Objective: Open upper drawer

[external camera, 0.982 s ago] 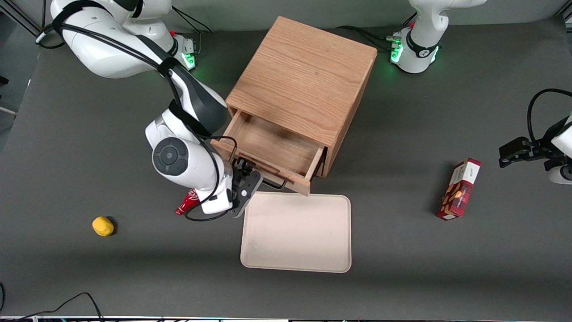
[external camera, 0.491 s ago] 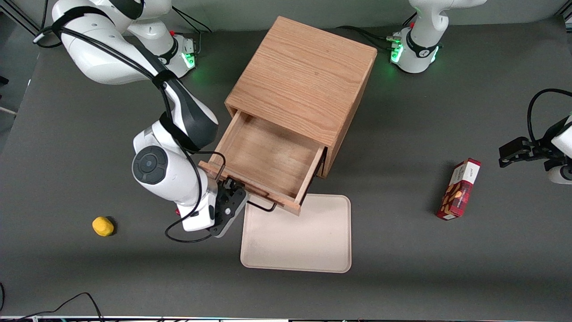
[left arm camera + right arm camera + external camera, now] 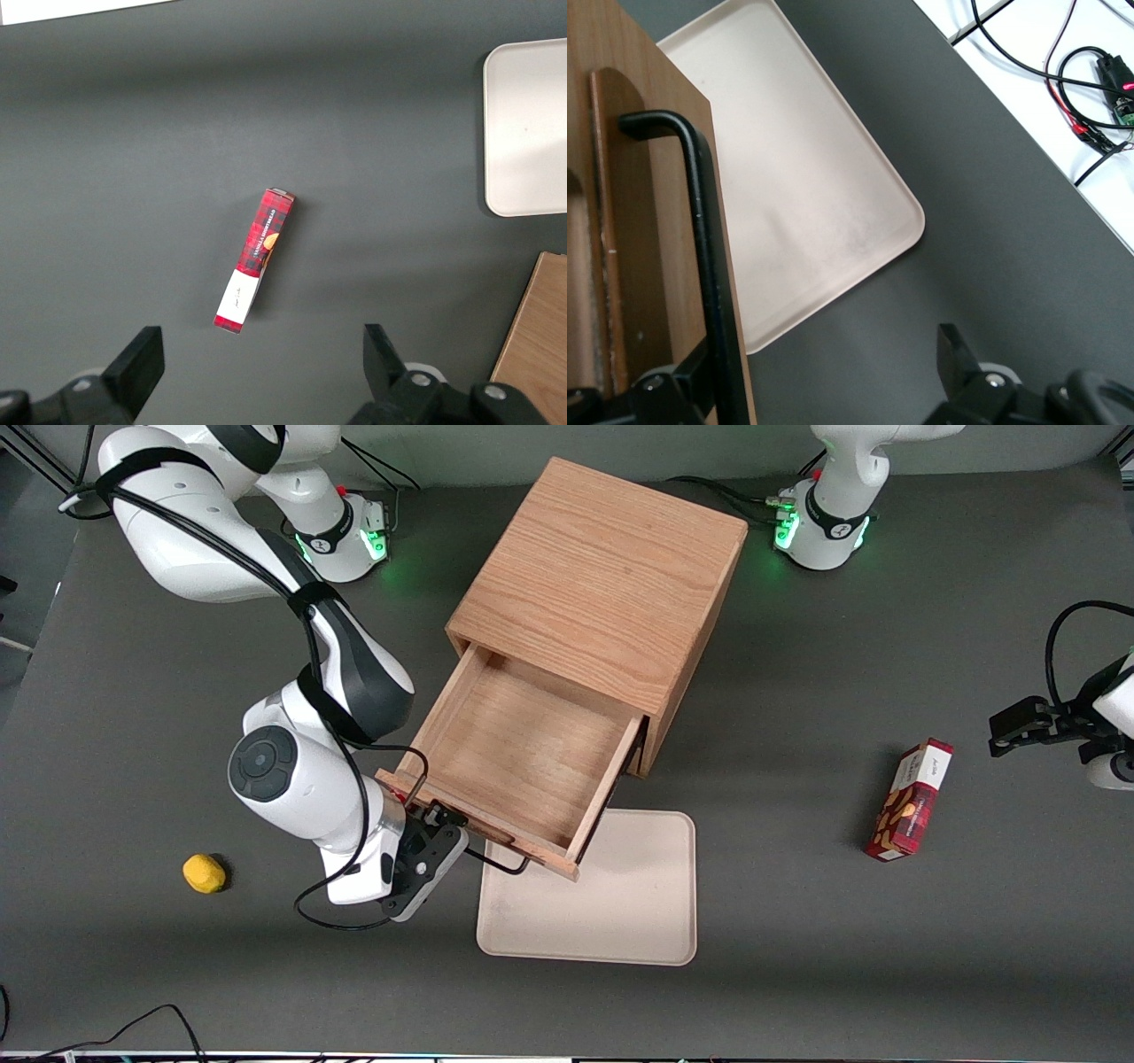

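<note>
The oak cabinet (image 3: 602, 584) stands mid-table. Its upper drawer (image 3: 523, 762) is pulled far out toward the front camera, and its bare wooden floor shows. The drawer's front edge overhangs the beige tray. The lower drawer is hidden beneath it. My right gripper (image 3: 434, 837) is at the drawer front, at the working-arm end of the thin black handle (image 3: 500, 861). In the right wrist view the gripper (image 3: 828, 372) is wide open. One finger (image 3: 691, 385) sits against the handle bar (image 3: 704, 248) by the drawer front (image 3: 656, 177). The second finger (image 3: 957, 354) stands far off over bare table.
A beige tray (image 3: 620, 903) lies on the table nearer the front camera than the cabinet, partly under the drawer; it shows in the right wrist view (image 3: 797, 177). A yellow object (image 3: 204, 873) lies toward the working arm's end. A red box (image 3: 911, 801) lies toward the parked arm's end.
The upper drawer has slid farther out toward the front camera, over the tray's edge. My gripper moved the same way, staying at the handle.
</note>
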`<action>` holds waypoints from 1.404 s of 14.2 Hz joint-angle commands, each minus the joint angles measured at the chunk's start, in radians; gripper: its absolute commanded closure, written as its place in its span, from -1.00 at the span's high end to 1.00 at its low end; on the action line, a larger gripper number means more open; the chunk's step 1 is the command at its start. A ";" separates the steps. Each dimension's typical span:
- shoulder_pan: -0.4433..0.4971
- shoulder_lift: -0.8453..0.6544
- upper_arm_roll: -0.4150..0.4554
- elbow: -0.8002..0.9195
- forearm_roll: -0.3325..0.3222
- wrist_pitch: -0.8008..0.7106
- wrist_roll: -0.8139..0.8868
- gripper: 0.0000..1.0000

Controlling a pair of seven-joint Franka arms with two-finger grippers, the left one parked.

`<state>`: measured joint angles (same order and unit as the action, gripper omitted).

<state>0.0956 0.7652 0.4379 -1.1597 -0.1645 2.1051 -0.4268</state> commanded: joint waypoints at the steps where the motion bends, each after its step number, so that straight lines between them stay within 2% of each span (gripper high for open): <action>1: -0.005 0.005 -0.002 0.026 0.097 0.043 0.063 1.00; 7: -0.036 -0.046 0.001 0.026 0.253 -0.077 0.065 1.00; 11: -0.075 -0.098 0.001 0.022 0.322 -0.146 0.130 1.00; 13: -0.077 -0.183 -0.011 -0.030 0.309 -0.197 0.198 1.00; 15: -0.092 -0.266 -0.018 -0.080 0.304 -0.206 0.358 1.00; 16: -0.117 -0.309 -0.019 -0.103 0.280 -0.208 0.432 1.00; 19: -0.135 -0.435 -0.018 -0.175 0.094 -0.275 0.697 1.00; 20: -0.140 -0.461 -0.018 -0.181 0.067 -0.322 0.768 1.00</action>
<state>-0.0355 0.4058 0.4275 -1.2461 -0.0334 1.8245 0.1943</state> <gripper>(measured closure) 0.000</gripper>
